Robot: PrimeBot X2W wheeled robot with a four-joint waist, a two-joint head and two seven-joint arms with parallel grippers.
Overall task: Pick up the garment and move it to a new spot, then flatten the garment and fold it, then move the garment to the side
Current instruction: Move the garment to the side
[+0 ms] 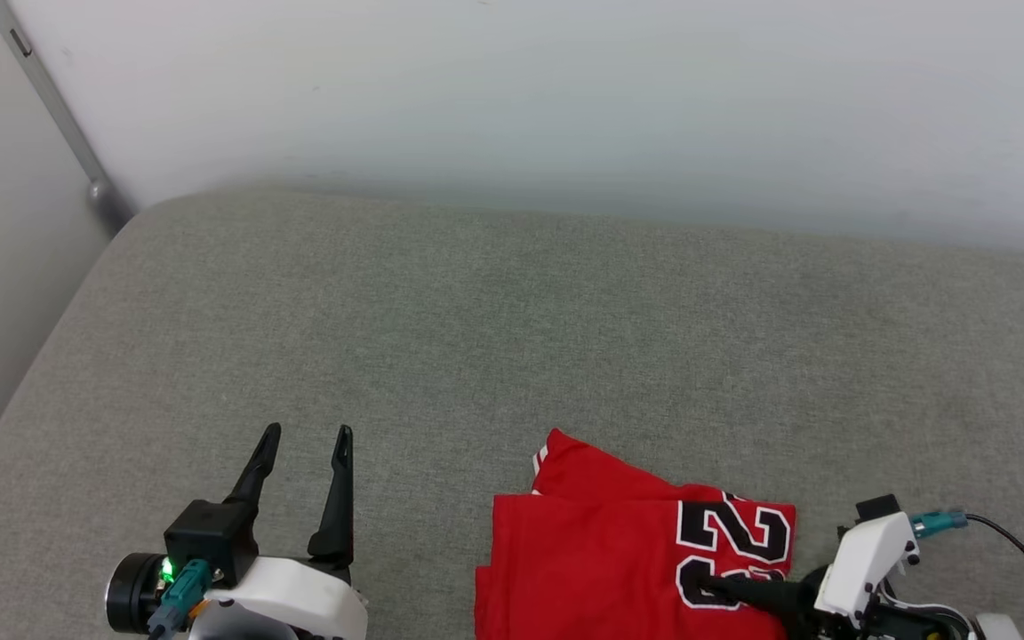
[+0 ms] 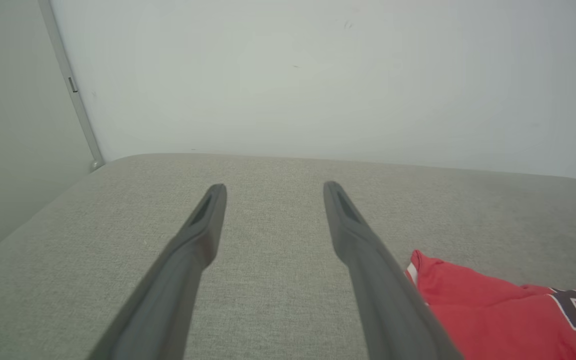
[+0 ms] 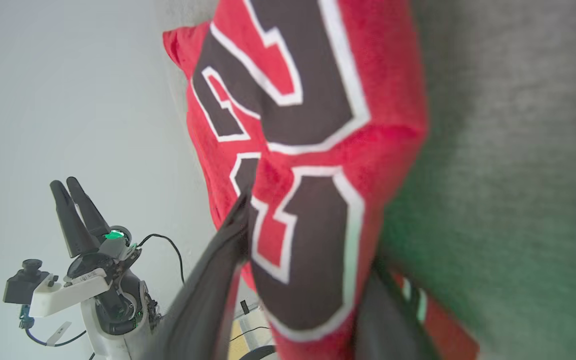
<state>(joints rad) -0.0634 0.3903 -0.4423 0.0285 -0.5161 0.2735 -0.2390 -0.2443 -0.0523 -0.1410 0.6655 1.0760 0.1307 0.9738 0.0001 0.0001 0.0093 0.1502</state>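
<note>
Grey woven cushion point(image 1: 512, 338) bears the folded red jersey T-shirt point(image 1: 601, 551), right hand point(image 1: 709, 589) pinching its printed edge, left hand point(image 1: 308, 436) spread empty; sliding it aside seems next.

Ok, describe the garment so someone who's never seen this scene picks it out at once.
Start at the grey cushioned surface below the white wall and go to its near edge, right of middle. The garment lies there, a dark finger of the right gripper on it. It is the one red thing, with black white-outlined numerals.
</note>
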